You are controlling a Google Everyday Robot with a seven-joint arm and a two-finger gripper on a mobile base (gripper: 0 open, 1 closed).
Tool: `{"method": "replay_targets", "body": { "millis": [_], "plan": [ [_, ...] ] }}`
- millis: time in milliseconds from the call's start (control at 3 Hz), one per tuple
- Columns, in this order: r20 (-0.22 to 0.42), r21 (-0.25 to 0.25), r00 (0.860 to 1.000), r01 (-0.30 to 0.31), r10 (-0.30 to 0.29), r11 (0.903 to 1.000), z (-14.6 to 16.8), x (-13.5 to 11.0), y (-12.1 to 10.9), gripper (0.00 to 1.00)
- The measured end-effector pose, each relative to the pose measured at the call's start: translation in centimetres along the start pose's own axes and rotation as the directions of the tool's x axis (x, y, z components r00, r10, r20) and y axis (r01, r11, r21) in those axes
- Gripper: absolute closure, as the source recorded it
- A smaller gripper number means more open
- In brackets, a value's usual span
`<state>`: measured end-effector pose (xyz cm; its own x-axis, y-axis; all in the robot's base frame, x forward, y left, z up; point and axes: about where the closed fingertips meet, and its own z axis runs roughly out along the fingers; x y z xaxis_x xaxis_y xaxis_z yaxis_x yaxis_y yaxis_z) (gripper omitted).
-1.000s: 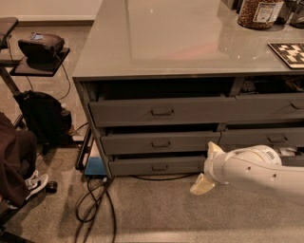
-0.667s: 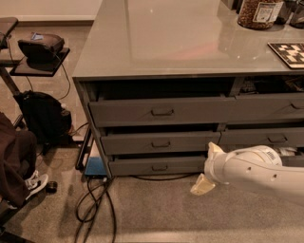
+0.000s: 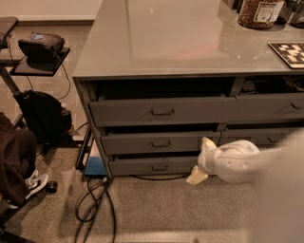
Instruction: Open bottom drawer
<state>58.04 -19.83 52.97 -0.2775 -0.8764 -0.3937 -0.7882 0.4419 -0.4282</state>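
Observation:
The bottom drawer (image 3: 142,166) is the lowest and narrowest dark grey front of the left stack, with a small loop handle (image 3: 160,167). Its front sits nearly flush, and its inside is hidden. My gripper (image 3: 202,160) is at the end of the white arm (image 3: 235,161), which comes in from the right. It hangs low in front of the cabinet, to the right of the bottom drawer's handle and not touching it. Its two cream fingertips (image 3: 196,176) stand apart and hold nothing.
Two taller grey drawers (image 3: 161,112) sit above, slightly pulled out. The grey countertop (image 3: 180,38) holds a jar (image 3: 259,13) and a checkered board (image 3: 289,52). Cables (image 3: 95,204) and a blue box (image 3: 95,166) lie on the carpet to the left. A black backpack (image 3: 42,116) and a side stand (image 3: 40,47) are further left.
The gripper has moved a little left and down beside the bottom drawer. The arm behind it now looks blurred at the right edge. The drawers have not moved.

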Motion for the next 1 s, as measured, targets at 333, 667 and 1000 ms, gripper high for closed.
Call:
{"method": "replay_targets", "body": {
  "millis": [333,667,1000],
  "plan": [
    [0.017,0.038,0.996,0.082,-0.083,0.9959,6.4,-0.1,-2.1,0.0],
    [-0.038,0.078,0.999,0.031,-0.028,0.9965,11.1,3.9,-2.6,0.0],
    [-0.11,0.099,0.989,-0.088,0.099,0.9912,13.4,7.9,-1.1,0.0]
  ]
}}
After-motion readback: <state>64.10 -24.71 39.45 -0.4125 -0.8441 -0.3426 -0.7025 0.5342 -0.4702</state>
